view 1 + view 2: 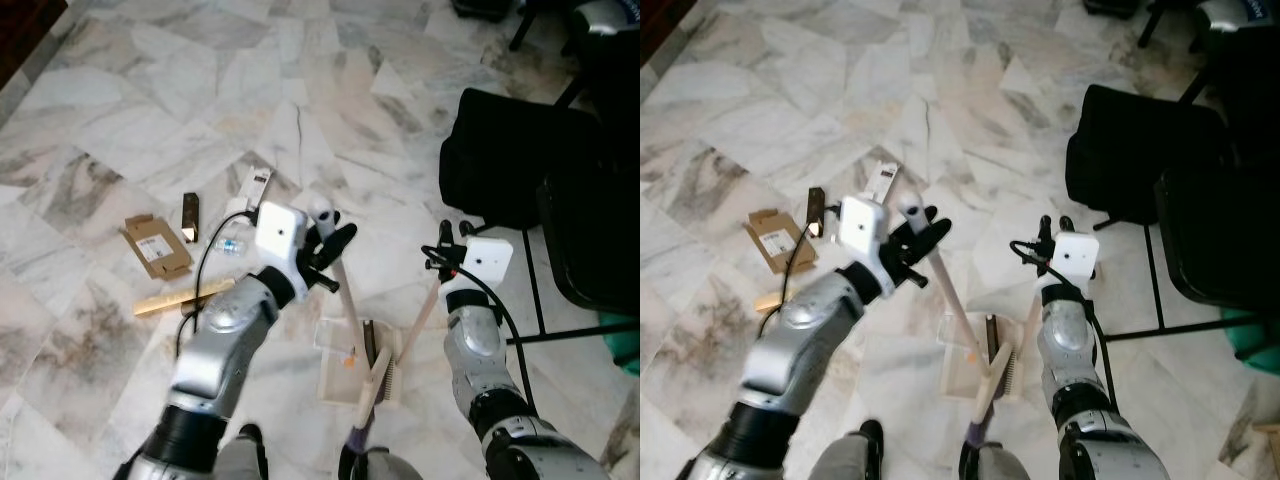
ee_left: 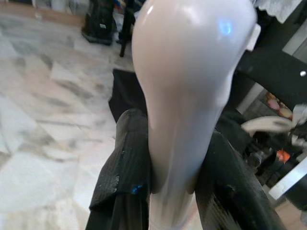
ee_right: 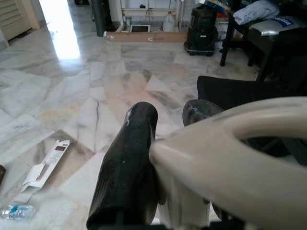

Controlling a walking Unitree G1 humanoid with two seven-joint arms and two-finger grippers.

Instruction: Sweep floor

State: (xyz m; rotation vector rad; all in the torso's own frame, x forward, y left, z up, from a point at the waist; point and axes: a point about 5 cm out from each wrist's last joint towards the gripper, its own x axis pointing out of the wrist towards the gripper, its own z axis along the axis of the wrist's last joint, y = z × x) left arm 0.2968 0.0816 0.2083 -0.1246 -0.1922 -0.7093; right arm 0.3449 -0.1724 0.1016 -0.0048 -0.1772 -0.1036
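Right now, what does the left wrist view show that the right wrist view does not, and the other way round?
Left wrist view alone: the left gripper shut on the broom handle, whose rounded top is close to the camera. Right wrist view alone: a flattened white carton and a small plastic bottle on the floor. Both share the marble floor and a black chair.

No print is legible: the label on the flattened cardboard box (image 1: 156, 244) is too small.
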